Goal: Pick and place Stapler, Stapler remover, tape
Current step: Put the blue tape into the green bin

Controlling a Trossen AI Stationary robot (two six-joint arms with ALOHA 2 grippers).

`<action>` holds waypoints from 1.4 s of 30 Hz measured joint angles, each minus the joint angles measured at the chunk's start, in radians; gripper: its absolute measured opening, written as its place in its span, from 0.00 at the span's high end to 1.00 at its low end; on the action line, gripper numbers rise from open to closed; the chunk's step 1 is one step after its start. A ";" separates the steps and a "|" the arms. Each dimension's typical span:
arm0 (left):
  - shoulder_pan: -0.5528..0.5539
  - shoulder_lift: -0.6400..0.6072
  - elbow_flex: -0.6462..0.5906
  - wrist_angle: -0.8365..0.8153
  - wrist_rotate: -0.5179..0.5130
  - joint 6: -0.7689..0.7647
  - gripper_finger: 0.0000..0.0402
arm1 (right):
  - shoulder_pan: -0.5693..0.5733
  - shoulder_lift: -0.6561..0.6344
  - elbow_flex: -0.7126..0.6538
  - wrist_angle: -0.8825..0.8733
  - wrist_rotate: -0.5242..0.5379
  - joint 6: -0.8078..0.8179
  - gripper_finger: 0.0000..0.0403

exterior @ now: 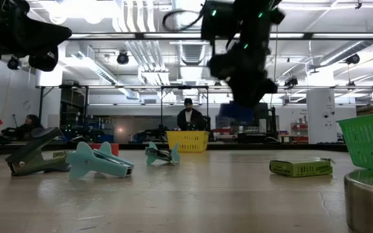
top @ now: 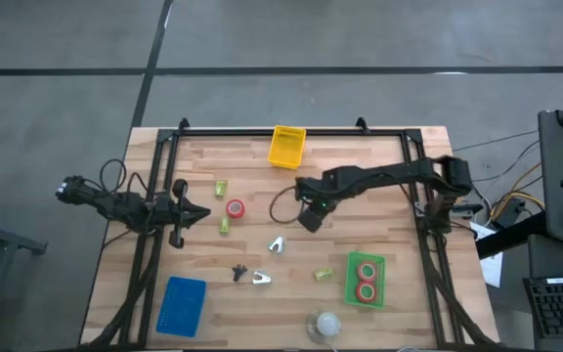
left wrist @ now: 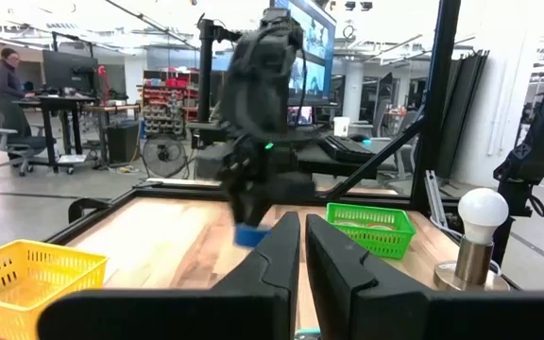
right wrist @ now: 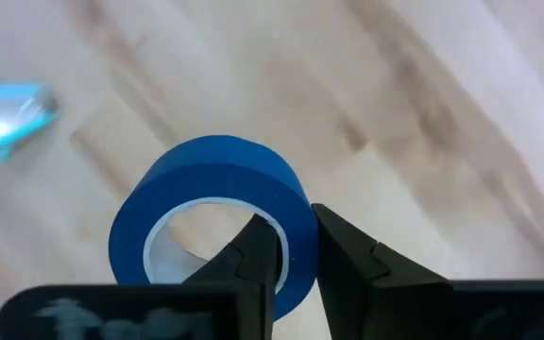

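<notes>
My right gripper (right wrist: 296, 225) hovers over the table's middle (top: 311, 217), shut on a blue tape roll (right wrist: 211, 175), which also shows under it in the left wrist view (left wrist: 250, 234). Two red tape rolls (top: 366, 280) lie in the green tray (top: 350, 284). A pinkish-red roll (top: 235, 208) lies flat on the wood. Small green staple boxes (top: 225, 225) (top: 323, 276) and staple removers (top: 277, 244) (top: 261, 279) rest on the table. My left gripper (left wrist: 302, 250) waits near the left edge (top: 198, 213), shut and touching nothing. My right gripper holds the blue tape roll by its ring wall (right wrist: 291, 196). One finger (right wrist: 258, 253) is inside the ring's hole and the other finger (right wrist: 348, 257) is outside it, coming from above. The roll is lifted clear of the table and hangs below the fingers.
A yellow tray (top: 286, 147) stands at the far edge and a blue tray (top: 184, 303) at the near left. A white ball-like object on a metal base (top: 325, 323) sits at the near edge. A black frame (top: 262, 131) borders the table. People show in the room beyond.
</notes>
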 joint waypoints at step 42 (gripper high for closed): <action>0.000 0.000 0.000 -0.017 0.000 0.000 0.94 | 0.730 0.014 -0.028 -0.284 -0.166 0.969 0.87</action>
